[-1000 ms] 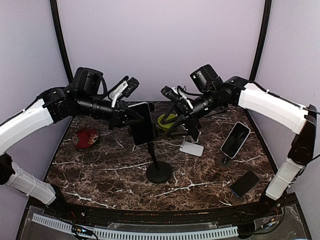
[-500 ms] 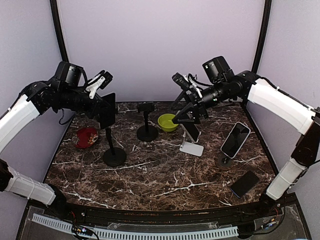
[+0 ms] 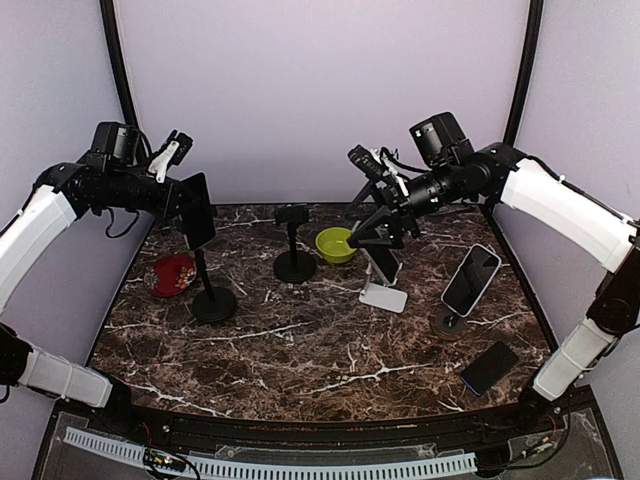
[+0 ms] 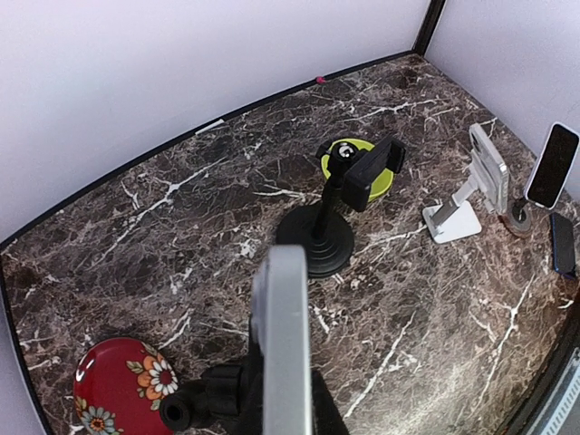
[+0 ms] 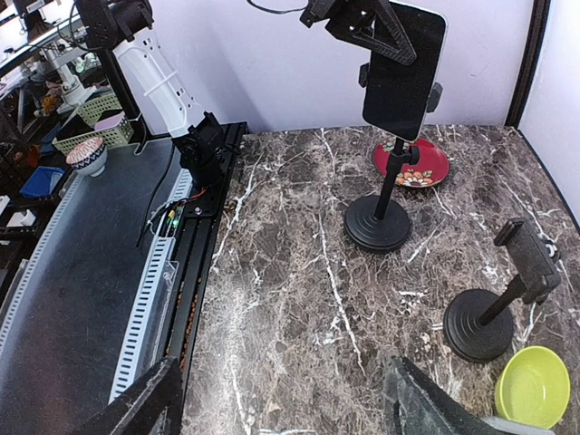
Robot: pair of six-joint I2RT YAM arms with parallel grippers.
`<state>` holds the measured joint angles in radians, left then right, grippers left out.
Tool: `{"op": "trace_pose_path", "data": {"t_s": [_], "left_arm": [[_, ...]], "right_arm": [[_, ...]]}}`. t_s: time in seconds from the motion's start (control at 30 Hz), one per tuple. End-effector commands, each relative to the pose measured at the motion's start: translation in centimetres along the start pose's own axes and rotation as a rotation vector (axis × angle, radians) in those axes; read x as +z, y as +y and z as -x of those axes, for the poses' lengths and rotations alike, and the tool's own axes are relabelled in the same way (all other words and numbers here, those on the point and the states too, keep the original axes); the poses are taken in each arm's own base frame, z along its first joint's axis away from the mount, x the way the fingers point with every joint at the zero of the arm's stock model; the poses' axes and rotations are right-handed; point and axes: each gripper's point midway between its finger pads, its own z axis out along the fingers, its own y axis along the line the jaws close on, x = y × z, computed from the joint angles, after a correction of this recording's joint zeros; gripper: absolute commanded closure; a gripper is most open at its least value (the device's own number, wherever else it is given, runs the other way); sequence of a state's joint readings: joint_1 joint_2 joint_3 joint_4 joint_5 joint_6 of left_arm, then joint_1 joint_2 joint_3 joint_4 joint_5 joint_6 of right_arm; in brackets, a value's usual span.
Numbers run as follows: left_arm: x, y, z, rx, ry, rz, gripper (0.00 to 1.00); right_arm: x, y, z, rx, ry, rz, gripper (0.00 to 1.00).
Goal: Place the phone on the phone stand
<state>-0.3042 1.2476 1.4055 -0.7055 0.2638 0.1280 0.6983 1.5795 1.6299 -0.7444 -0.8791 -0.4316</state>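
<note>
From above, the left gripper (image 3: 184, 198) is clenched on a dark phone (image 3: 200, 214). The phone sits in a black pole stand (image 3: 212, 302) near the table's (image 3: 330, 350) left edge. The right gripper (image 3: 385, 222) hangs spread above a white stand (image 3: 383, 293), with bare marble in front. In the left wrist view, the phone's edge (close, blurred) fills the foreground and an empty clamp stand (image 4: 337, 217) lies beyond. In the right wrist view, parted fingers (image 5: 136, 408) frame open marble.

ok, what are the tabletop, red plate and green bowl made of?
Tabletop: dark brown stone look with white veins, semi-gloss; marble or a printed laminate, cannot tell. Red plate: glossy, painted flowers; ceramic or melamine. Green bowl: uniform lime colour, smooth, soft sheen; probably plastic, possibly glazed ceramic.
</note>
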Motion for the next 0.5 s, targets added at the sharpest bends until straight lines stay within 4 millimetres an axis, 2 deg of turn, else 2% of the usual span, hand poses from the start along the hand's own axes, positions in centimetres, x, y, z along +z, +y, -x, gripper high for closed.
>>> {"op": "trace_pose_path", "data": {"t_s": [0.0, 0.17, 0.3, 0.47], "left_arm": [[-0.1, -0.6, 1.8, -0.086, -0.088, -0.099, 1.0], [-0.4, -1.5, 2.4, -0.075, -0.186, -0.148, 1.0], [-1.5, -1.7, 2.8, -0.045, -0.284, -0.133, 1.0], [-1.5, -1.5, 2.4, -0.04, -0.277, -0.119, 0.98]], "right_arm": [[-0.4, 0.4, 0.8, -0.033, -0.019, -0.015, 0.23], [-0.4, 0.3, 0.7, -0.034, -0.017, -0.015, 0.23], [-0.5, 0.4, 0.7, -0.035, -0.016, -0.017, 0.23], [-0.5, 0.4, 0.6, -0.036, -0.014, -0.015, 0.23]]}}
